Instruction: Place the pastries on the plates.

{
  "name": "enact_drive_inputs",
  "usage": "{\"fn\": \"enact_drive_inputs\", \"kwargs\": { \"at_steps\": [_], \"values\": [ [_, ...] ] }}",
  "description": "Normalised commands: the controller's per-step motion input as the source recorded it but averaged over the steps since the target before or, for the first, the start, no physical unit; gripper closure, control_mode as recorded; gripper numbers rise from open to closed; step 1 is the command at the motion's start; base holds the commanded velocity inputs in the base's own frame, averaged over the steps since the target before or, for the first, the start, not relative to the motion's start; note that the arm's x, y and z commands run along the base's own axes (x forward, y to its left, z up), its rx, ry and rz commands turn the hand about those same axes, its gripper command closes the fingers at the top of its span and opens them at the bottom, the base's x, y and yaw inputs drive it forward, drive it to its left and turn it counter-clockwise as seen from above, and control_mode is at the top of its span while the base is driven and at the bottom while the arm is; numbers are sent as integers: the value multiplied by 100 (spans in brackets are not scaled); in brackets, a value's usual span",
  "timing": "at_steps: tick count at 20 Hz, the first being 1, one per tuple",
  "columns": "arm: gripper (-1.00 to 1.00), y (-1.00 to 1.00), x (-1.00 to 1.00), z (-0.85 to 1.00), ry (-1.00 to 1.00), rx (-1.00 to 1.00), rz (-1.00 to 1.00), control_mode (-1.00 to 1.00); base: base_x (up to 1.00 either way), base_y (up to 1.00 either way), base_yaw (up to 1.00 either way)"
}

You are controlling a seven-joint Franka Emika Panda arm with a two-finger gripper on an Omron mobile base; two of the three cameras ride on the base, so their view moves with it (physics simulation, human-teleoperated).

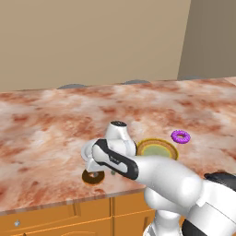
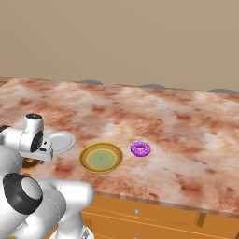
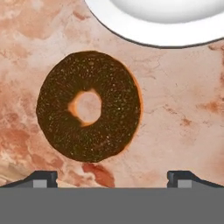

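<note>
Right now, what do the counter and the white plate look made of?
Counter: polished stone, likely marble or granite, judging by its mottled pink-brown veining. White plate: glazed ceramic perhaps, given its smooth, plain, softly shaded surface; plastic can't be ruled out.

Two doughnuts (image 1: 180, 136) (image 3: 89, 106) and two plates (image 2: 101, 158) (image 2: 61, 142).

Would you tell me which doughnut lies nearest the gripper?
The chocolate-brown doughnut, directly under the open gripper; the purple doughnut lies beyond the yellow-rimmed plate.
</note>
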Motion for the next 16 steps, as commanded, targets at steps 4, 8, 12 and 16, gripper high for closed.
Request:
{"fn": "enact_drive_inputs", "kwargs": {
  "at_steps": [4, 8, 12, 16],
  "values": [
    [-100, 0, 0, 0, 0, 0, 0, -100, 0, 0, 0],
    [-100, 0, 13, 0, 0, 0, 0, -100, 0, 0, 0],
    [-100, 0, 19, -7, -1, 0, 0, -100, 0, 0, 0],
    [-100, 0, 9, -14, -4, 0, 0, -100, 0, 0, 0]
  ]
}}
